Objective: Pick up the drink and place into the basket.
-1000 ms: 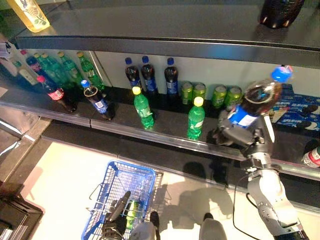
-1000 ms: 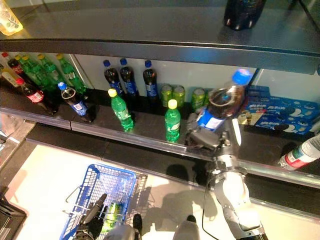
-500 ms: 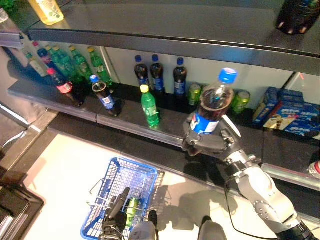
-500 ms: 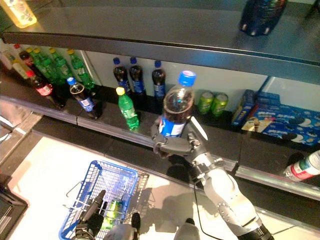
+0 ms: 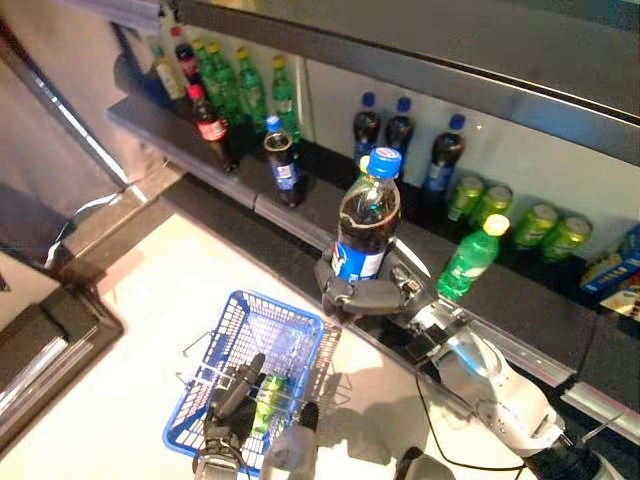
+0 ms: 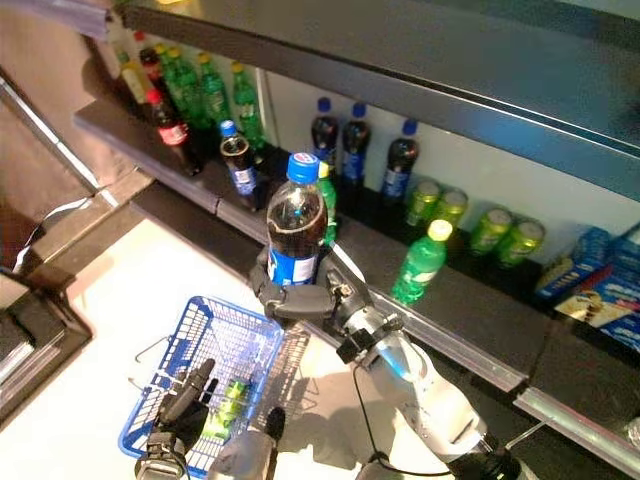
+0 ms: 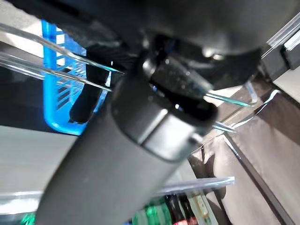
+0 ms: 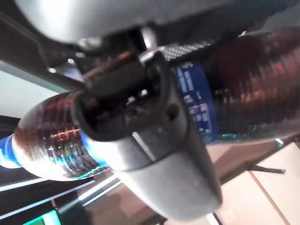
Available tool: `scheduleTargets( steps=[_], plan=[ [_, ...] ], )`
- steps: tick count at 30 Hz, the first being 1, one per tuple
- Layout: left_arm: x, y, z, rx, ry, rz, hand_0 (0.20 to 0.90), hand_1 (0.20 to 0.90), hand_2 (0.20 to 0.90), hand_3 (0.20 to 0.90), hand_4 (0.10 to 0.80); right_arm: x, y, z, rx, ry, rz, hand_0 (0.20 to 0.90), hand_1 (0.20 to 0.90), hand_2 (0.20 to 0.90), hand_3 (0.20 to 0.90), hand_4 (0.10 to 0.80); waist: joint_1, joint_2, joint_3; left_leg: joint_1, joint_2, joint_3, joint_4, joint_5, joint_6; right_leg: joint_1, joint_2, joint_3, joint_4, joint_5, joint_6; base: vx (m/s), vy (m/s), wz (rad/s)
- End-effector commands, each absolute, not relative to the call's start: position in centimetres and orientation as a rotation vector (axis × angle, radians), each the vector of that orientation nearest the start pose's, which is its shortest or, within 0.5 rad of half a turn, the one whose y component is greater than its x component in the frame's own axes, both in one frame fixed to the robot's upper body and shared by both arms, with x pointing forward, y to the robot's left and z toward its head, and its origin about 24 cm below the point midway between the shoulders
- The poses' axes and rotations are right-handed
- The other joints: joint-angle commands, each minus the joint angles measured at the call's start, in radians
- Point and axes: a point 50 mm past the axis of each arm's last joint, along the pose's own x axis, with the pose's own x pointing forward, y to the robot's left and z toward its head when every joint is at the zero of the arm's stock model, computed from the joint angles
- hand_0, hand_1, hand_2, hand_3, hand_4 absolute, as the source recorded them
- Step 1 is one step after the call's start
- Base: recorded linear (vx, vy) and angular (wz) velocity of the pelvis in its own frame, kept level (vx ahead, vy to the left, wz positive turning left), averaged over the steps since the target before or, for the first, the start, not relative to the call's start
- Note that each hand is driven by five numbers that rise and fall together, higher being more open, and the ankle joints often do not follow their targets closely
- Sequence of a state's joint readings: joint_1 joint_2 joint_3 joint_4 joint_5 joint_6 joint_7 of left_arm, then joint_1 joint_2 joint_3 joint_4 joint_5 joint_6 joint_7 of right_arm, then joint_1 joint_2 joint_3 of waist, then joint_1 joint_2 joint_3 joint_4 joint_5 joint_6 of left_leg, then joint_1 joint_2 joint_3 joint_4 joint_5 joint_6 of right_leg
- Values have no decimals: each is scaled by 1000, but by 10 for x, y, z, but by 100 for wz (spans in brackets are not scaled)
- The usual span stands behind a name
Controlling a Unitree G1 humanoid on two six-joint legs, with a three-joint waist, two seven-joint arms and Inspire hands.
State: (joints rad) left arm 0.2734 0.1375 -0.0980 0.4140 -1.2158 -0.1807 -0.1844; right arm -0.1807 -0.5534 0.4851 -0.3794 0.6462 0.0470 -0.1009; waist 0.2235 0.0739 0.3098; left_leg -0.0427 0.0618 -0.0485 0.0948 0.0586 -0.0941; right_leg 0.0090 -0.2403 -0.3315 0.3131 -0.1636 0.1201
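Observation:
My right hand (image 5: 362,298) is shut on a dark cola bottle (image 5: 366,222) with a blue cap and blue label. It holds the bottle upright in front of the shelf edge, above and to the right of the blue basket (image 5: 292,314). The bottle also shows in the right wrist view (image 8: 243,89), with the hand (image 8: 154,154) wrapped round it. My left hand (image 5: 236,396) is shut on the basket's wire handles (image 7: 61,47) and holds it low in front. A green drink (image 5: 268,396) lies in the basket.
The dark shelf (image 5: 300,215) carries green bottles (image 5: 235,85) at the far left, cola bottles (image 5: 400,135) at the back, green cans (image 5: 520,220) and a green bottle (image 5: 468,262) with a yellow cap. Another cola bottle (image 5: 283,172) stands near the shelf edge. A dark platform (image 5: 40,340) lies at the left.
The camera has shifted. My right hand has carried the cola bottle left along the shelf, past the green bottle, and holds it upright nearer the basket.

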Motion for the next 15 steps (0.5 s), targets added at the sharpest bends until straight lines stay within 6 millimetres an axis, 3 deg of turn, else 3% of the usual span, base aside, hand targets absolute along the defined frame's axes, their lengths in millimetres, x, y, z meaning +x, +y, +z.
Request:
scheduleTargets(
  steps=[1,15],
  plan=[
    [202,210,18,-836,-154,-93,300,300,300,200,100,227,-72,213,206,-604,691,300,300,300,200,100,27,-20,-53,10,-3,-4,116,-48,1,44,48,-33,-40,22,-80,2,-18,42],
    [207,191,95,-731,-307,-452,300,300,300,200,100,242,-62,213,199,-605,442,300,300,300,200,100,153,-38,-40,-29,-44,-124,136,-38,11,80,48,-119,-48,35,-73,52,-21,29]
  ],
)
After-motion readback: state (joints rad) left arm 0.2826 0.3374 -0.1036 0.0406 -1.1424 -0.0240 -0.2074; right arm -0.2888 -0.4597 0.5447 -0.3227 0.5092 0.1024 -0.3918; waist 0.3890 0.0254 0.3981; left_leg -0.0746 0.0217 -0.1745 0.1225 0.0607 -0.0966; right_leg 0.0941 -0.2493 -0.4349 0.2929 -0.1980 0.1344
